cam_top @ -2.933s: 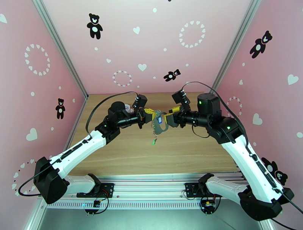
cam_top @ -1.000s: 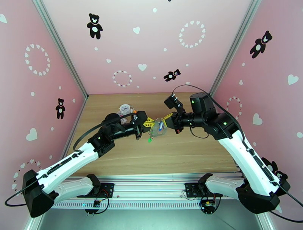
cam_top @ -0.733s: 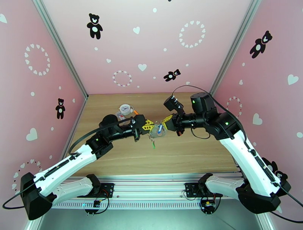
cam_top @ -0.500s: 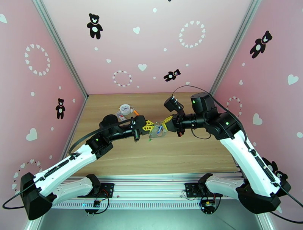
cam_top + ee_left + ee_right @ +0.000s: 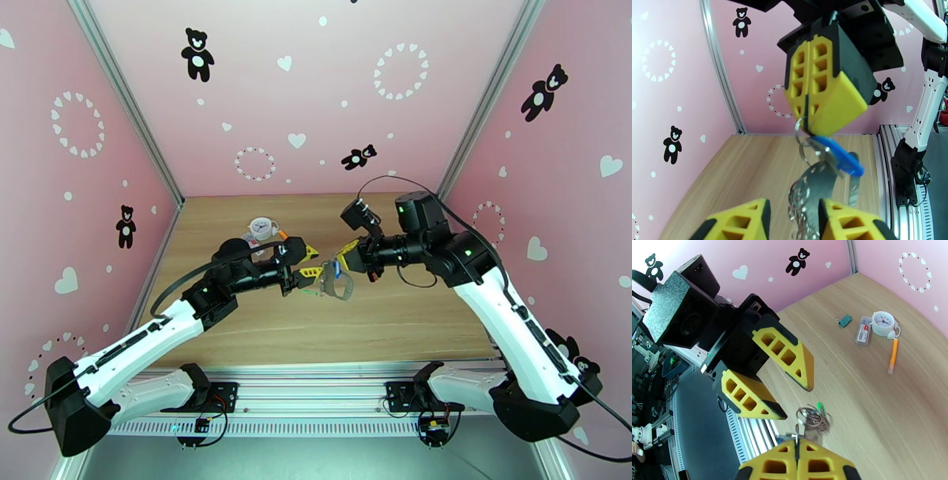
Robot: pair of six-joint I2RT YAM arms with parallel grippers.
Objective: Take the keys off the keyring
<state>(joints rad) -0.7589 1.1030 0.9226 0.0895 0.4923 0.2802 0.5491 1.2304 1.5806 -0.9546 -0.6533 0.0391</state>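
Two end effectors: yellow-fingered, facing each other above the middle of the wooden bench [image 5: 379, 316].
Right end effector [image 5: 809, 127]: clenched, its fingers pressed flat together on a thin metal ring at the top of the keyring [image 5: 821, 184] (the ring pokes out just under the fingertips).
Left end effector [image 5: 792, 398]: released, jaws spread wide and gripping nothing. Seen from its own wrist, the keyring's chain and strap hang down between its two fingers [image 5: 738, 221]; whether they touch cannot be told.
Keyring: hanging in the air from the right end effector, clear of the bench, with a grey-looking strap and loops of chain dangling.
Blue-tagged key [image 5: 839, 156]: on the ring just below the right fingertips, with its tag jutting out sideways.
Green-tagged key [image 5: 819, 406]: a sliver of green behind the coiled rings.
Far left of bench: white clock [image 5: 883, 322], orange pen [image 5: 892, 354], teal binder clip [image 5: 844, 320] and small clear plastic box with a red-and-white label [image 5: 864, 334], all well apart from the keyring.
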